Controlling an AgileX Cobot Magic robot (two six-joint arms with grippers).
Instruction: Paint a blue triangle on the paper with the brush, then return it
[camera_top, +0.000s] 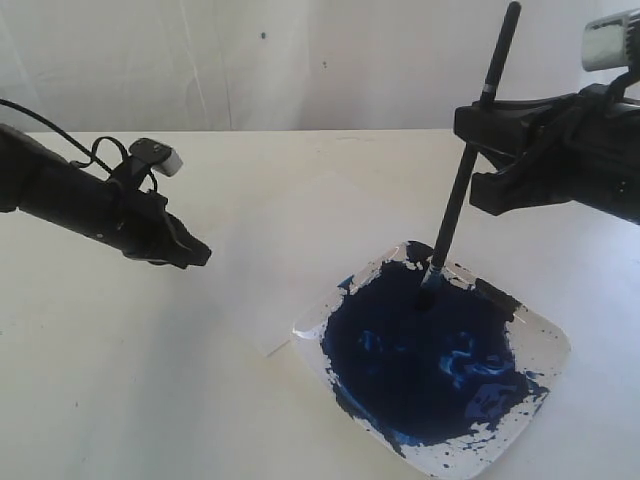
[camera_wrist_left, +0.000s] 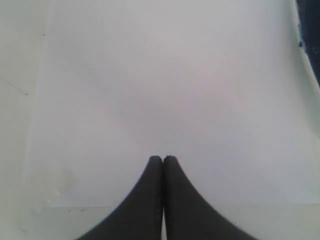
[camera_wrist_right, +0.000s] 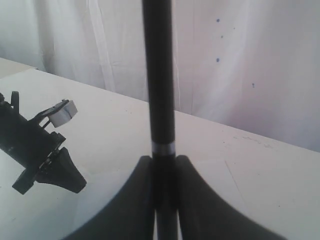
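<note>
On the left, the left gripper (camera_top: 196, 253) hangs over the paper (camera_top: 290, 235) with its two black fingers pressed together, tip against tip. Under it the paper is a thin white sheet lying flat, hard to tell from the off-white table (camera_top: 100, 390) apart from its faint edges. The near corner of the sheet reaches the dish (camera_top: 553, 345).

Right of the middle stands the brush (camera_top: 466, 170), a long, slim black handle that is nearly upright and leans slightly, its top end toward the right. A short silvery ferrule sits low on it, and the bristle end is down in the paint pool (camera_top: 420, 365), near the far edge of the pool. The right wrist view shows a narrow pale ring around the handle.

The right gripper (camera_top: 473, 152) comes in from the right and pinches the brush at about mid-handle, one finger on either side of the shaft.

The dish is square and clear, and smeared dark blue almost to its rim, with lighter blue streaks in the pool and splashes at its edges. It rests on the table at lower right.

Behind the table hangs a white backdrop (camera_top: 300, 60) with soft vertical folds and a few small dark specks.
</note>
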